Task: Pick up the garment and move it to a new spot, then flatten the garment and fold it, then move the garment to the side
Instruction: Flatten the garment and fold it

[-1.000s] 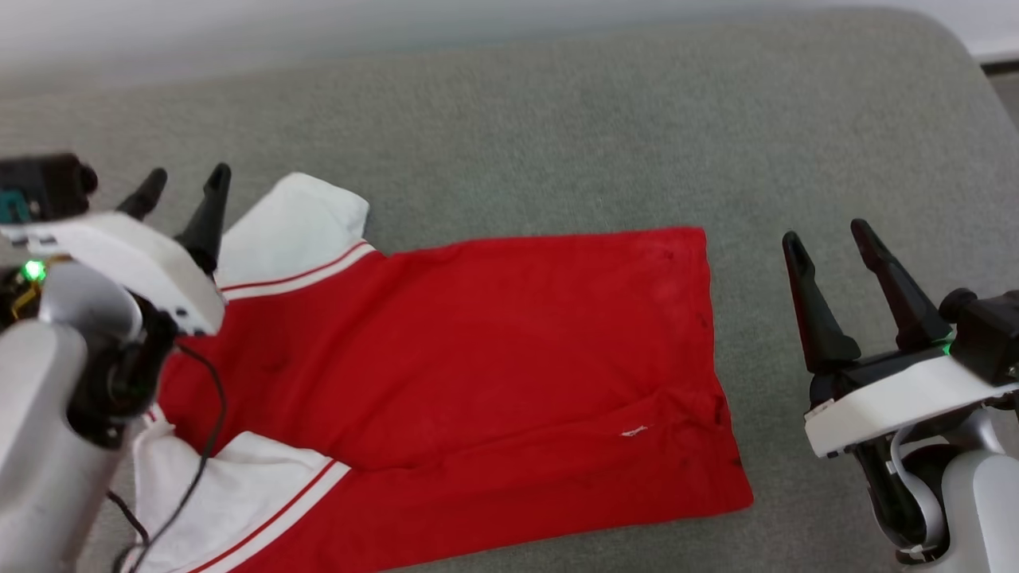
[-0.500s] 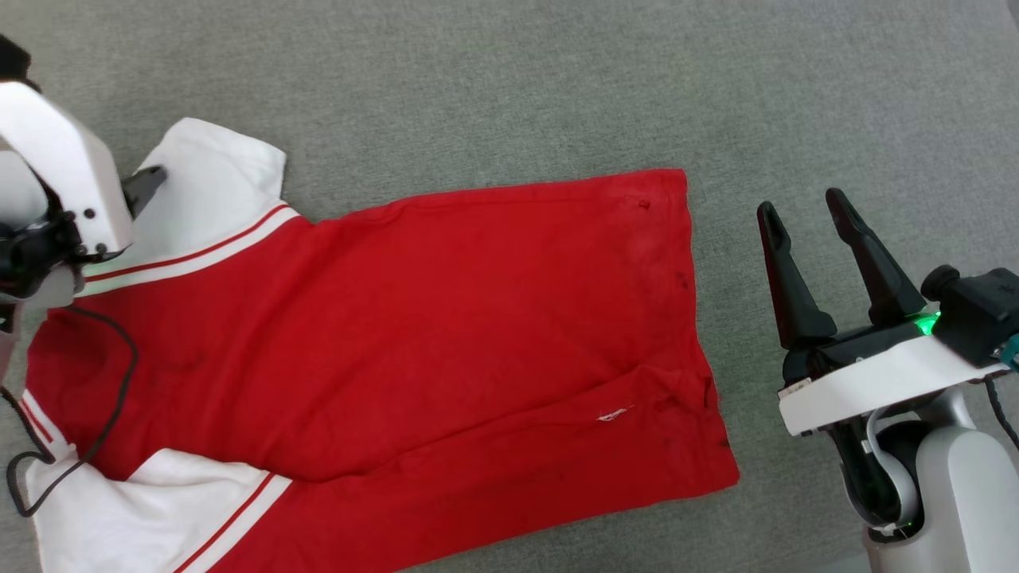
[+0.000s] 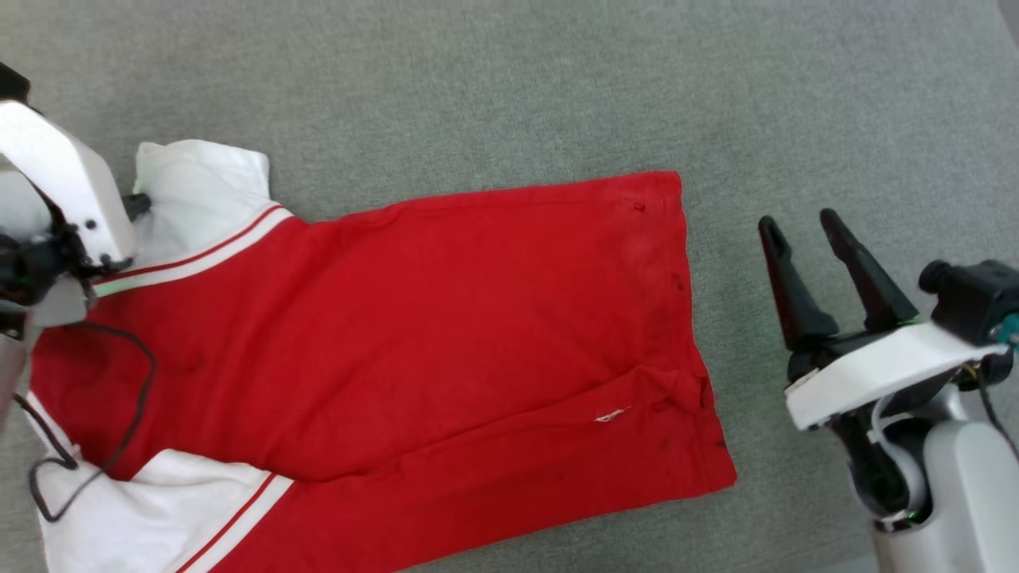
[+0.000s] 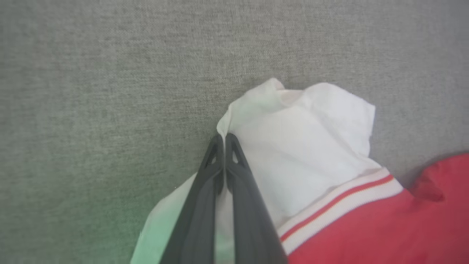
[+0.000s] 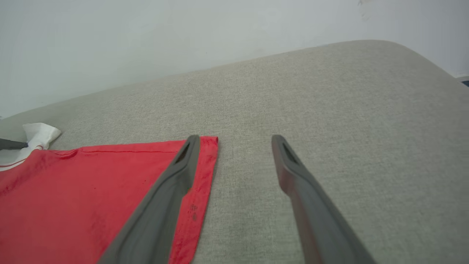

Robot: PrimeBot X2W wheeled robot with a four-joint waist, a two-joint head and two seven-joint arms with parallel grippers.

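L tool (image 4: pixel 223 136) low, tight on garment (image 4: pixel 311 146) sleeve

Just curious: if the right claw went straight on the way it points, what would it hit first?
Probably the bare grey cushion, just beside the garment and its hem corner. The open right claw seems aimed past that edge, though its downward tilt is hard to judge.

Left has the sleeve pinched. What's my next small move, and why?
Probably draw the left gripper outward, away from the red body, to pull the sleeve taut: it is shut on the sleeve's crumpled edge, while the right gripper hangs open beside the hem.
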